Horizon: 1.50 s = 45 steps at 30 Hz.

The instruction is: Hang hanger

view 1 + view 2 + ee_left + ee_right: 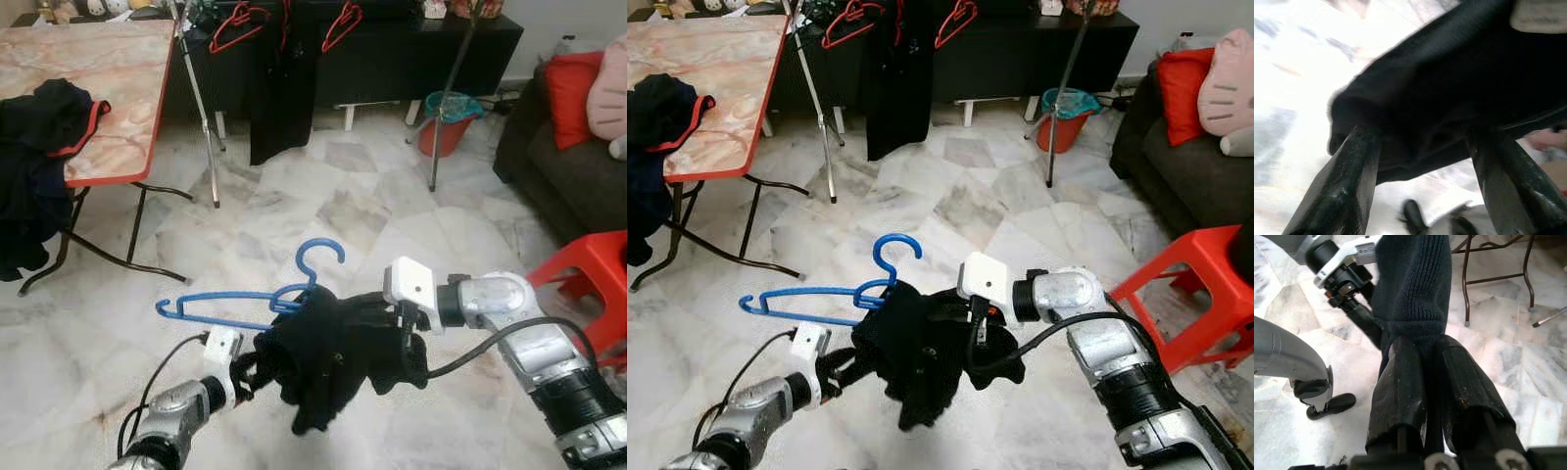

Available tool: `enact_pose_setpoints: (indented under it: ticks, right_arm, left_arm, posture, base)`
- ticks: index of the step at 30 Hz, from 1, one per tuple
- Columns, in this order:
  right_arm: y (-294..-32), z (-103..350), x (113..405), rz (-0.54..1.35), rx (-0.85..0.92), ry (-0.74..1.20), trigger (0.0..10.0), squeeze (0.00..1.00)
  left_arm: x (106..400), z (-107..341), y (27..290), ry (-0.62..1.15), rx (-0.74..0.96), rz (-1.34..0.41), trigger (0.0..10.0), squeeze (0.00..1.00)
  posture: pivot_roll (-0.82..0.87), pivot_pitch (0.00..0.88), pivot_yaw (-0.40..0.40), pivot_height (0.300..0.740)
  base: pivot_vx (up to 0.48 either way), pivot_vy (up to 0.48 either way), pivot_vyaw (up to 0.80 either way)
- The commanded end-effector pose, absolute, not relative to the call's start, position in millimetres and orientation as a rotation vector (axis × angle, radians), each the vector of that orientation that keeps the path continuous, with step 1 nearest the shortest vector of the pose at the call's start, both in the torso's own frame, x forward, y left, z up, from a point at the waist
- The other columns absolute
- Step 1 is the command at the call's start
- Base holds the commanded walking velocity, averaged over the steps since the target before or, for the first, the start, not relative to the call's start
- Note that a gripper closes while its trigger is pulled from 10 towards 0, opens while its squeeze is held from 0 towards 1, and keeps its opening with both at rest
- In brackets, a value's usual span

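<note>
Mid-frame over the marble floor [372,196], a limp dark garment [328,357] drapes a light, stiff blue hanger [235,299]. Right pincer [1425,345] pinches cloth; left pincer [1425,147] is spread around it. Better to grip the hanger's neck.

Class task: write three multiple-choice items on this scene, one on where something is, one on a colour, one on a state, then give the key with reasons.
1. Where is the red stool?
A. on the robot's right
B. under the table
C. on the sofa

2. What colour is the hanger held in front of the robot?
A. red
B. blue
C. white

3. What is the right hand doing?
A. hanging open
B. pinching the dark garment
C. resting on the floor

Key: 1 A, the red stool stands beside the right arm. 2 B, the hanger is blue. 3 B, the right hand is shut on the dark garment.
</note>
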State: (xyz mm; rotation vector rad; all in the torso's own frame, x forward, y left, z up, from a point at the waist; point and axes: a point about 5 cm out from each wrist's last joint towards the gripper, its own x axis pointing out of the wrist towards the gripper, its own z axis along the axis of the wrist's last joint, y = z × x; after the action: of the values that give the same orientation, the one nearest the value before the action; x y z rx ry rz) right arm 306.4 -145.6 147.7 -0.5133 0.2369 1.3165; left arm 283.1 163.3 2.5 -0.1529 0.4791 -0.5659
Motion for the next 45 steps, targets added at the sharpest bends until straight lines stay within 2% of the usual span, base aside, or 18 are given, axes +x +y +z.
enact_pose_setpoints:
  ticks: [1, 8, 12, 19, 28, 34, 35, 36, 37, 38, 39, 45]
  right_arm:
    - [-143.7, 160.3, 306.9, 1.338, -0.534, 0.195, 0.0, 0.00]
    - [-146.1, 160.4, 305.2, 1.354, -0.540, 0.213, 0.0, 0.00]
    - [-147.0, 159.8, 305.3, 1.356, -0.541, 0.219, 0.0, 0.00]
    - [-145.1, 160.6, 304.6, 1.379, -0.537, 0.222, 0.0, 0.00]
    - [-146.0, 160.7, 304.0, 1.386, -0.539, 0.229, 0.0, 0.00]
    - [-146.8, 160.5, 303.9, 1.388, -0.543, 0.234, 0.0, 0.00]
    - [-146.0, 160.5, 304.1, 1.389, -0.546, 0.234, 0.0, 0.00]
    - [-145.6, 160.6, 304.2, 1.390, -0.547, 0.233, 0.0, 0.00]
    - [-145.3, 160.7, 304.3, 1.391, -0.547, 0.233, 0.0, 0.00]
    - [-145.2, 160.9, 304.4, 1.391, -0.547, 0.233, 0.0, 0.00]
    - [-145.1, 161.0, 304.5, 1.391, -0.548, 0.232, 0.0, 0.00]
    - [-144.6, 161.9, 304.6, 1.394, -0.552, 0.231, 0.0, 0.00]
  left_arm:
    - [282.3, 0.4, 168.2, 0.486, -0.108, -0.532, 10.0, 0.00]
    - [283.8, 2.1, 176.1, 0.454, -0.017, -0.485, 10.0, 0.00]
    - [283.3, 3.0, 175.5, 0.436, -0.022, -0.498, 10.0, 0.00]
    - [281.7, 6.6, 167.4, 0.406, 0.047, -0.647, 10.0, 0.00]
    - [264.3, -5.1, 160.6, 0.536, 0.117, -0.909, 10.0, 0.00]
    - [267.7, -2.9, 161.9, 0.533, 0.140, -0.902, 10.0, 0.00]
    - [269.9, -2.0, 161.6, 0.527, 0.154, -0.885, 6.8, 0.00]
    - [270.7, -1.8, 161.3, 0.524, 0.162, -0.878, 6.8, 0.00]
    - [271.2, -1.7, 160.6, 0.523, 0.166, -0.874, 4.9, 0.00]
    - [271.5, -1.7, 160.1, 0.522, 0.167, -0.872, 4.9, 0.00]
    - [272.0, -1.8, 159.2, 0.521, 0.170, -0.866, 0.0, 0.00]
    - [274.4, -3.3, 155.4, 0.513, 0.162, -0.799, 0.0, 0.00]
  posture:
    - [-0.20, 0.083, -0.049, 0.740]
    - [-0.20, 0.086, -0.053, 0.740]
    - [-0.20, 0.086, -0.053, 0.740]
    - [-0.20, 0.087, -0.055, 0.740]
    - [-0.21, 0.090, -0.059, 0.740]
    - [-0.21, 0.090, -0.064, 0.740]
    - [-0.21, 0.090, -0.064, 0.740]
    - [-0.21, 0.090, -0.064, 0.740]
    - [-0.21, 0.091, -0.065, 0.740]
    - [-0.21, 0.091, -0.065, 0.740]
    - [-0.21, 0.090, -0.066, 0.740]
    - [-0.21, 0.091, -0.067, 0.740]
  base:
    - [0.000, 0.000, 0.00]
    - [0.000, 0.000, 0.00]
    - [0.000, 0.000, 0.00]
    - [0.000, 0.000, 0.00]
    - [0.000, 0.000, 0.00]
    - [0.000, 0.000, 0.00]
    - [0.000, 0.000, 0.00]
    - [0.000, 0.000, 0.00]
    - [0.000, 0.000, 0.00]
    - [0.000, 0.000, 0.00]
    - [0.000, 0.000, 0.00]
    - [0.000, 0.000, 0.00]
